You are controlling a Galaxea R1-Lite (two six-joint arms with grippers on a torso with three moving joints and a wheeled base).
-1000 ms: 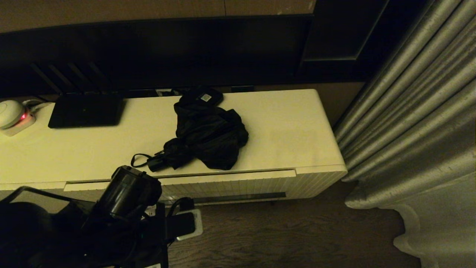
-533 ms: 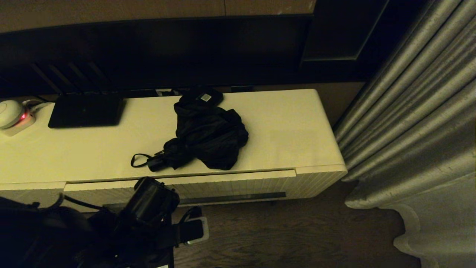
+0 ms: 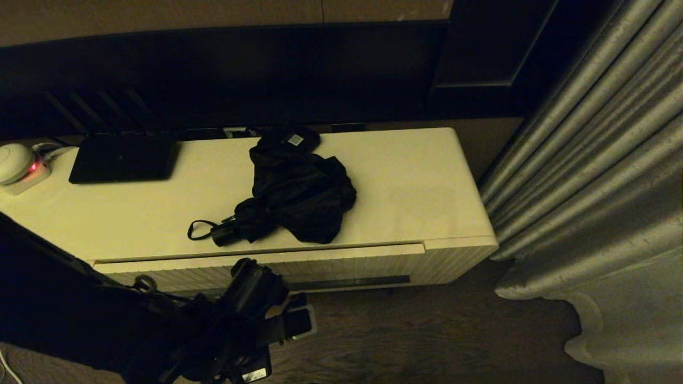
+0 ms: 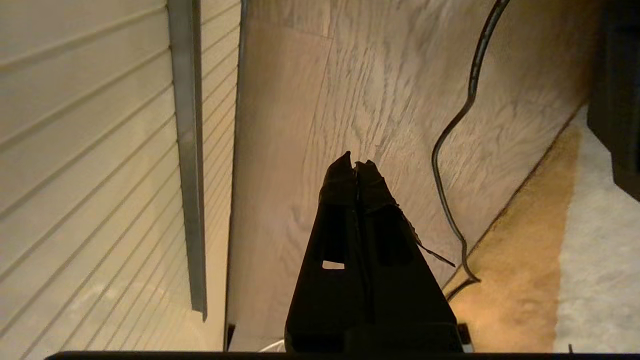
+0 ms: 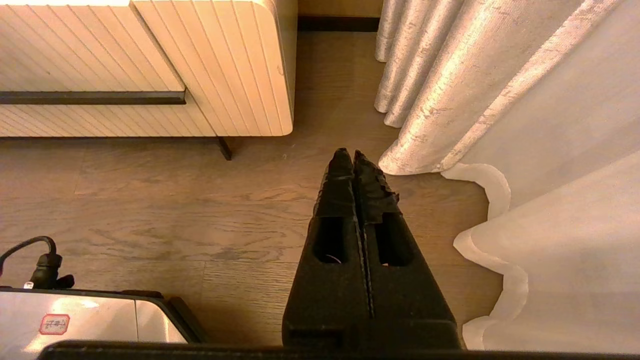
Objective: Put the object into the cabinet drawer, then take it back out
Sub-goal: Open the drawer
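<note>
My left gripper (image 4: 356,164) hangs pinched tight and empty beside the ribbed cream-white cabinet drawer (image 3: 320,266), which is closed. The rumpled black compact umbrella (image 3: 291,194) lies on the cabinet top; my right gripper (image 5: 352,152) is likewise pinched together, holding nothing

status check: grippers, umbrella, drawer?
Left gripper shut, empty, low by ribbed cream drawer, closed. Right gripper shut, parked. Rumpled black umbrella atop cabinet. Nothing blocking.
</note>
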